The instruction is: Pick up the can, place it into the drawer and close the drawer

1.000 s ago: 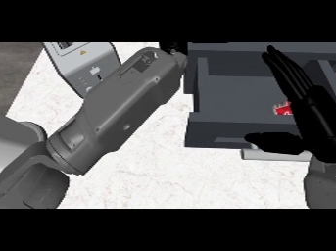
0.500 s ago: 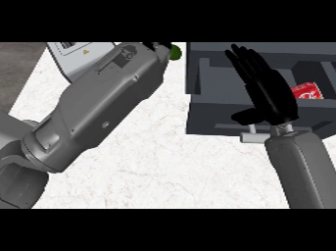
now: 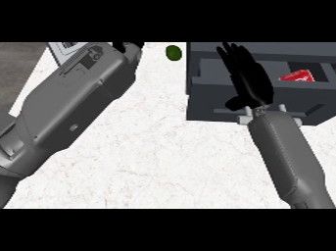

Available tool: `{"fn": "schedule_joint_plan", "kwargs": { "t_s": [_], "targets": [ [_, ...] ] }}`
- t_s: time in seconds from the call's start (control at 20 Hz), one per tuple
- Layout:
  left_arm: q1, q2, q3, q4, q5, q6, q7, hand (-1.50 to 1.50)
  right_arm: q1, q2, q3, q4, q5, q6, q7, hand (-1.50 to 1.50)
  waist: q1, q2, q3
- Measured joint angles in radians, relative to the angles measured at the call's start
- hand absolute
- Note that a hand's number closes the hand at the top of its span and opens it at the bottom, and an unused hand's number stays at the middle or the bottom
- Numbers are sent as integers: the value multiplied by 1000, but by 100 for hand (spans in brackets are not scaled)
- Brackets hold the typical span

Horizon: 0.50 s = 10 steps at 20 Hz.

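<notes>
Head view: red can (image 3: 298,76) already lying inside open drawer (image 3: 214,88) at far right of desk (image 3: 163,147); right robot hand (image 3: 246,78) flat over drawer front, fingers straight, holding nothing, seemingly set to push it shut; left robot hand (image 3: 127,48) at far edge, fingers mostly hidden, state unclear; small green object (image 3: 173,52) beside it.

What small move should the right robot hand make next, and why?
Probably push the drawer shut. The red can already lies inside it, the drawer stands open, and the right robot hand is open with straight fingers over the drawer front, holding nothing.
</notes>
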Motion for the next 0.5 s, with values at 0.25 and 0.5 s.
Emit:
{"fn": "schedule_joint_plan", "kwargs": {
  "t_s": [0.25, 0.5],
  "targets": [
    [23, 39, 10, -50, -17, -8, 35, -150, -97, -7, -36, 183, 42, -131, -16, -150, 5, -2, -6],
    [59, 49, 21, -93, -33, -5, 40, -150, -186, -17, -83, 340, 51, -245, -36, -150, 13, 3, -7]
  ]
}}
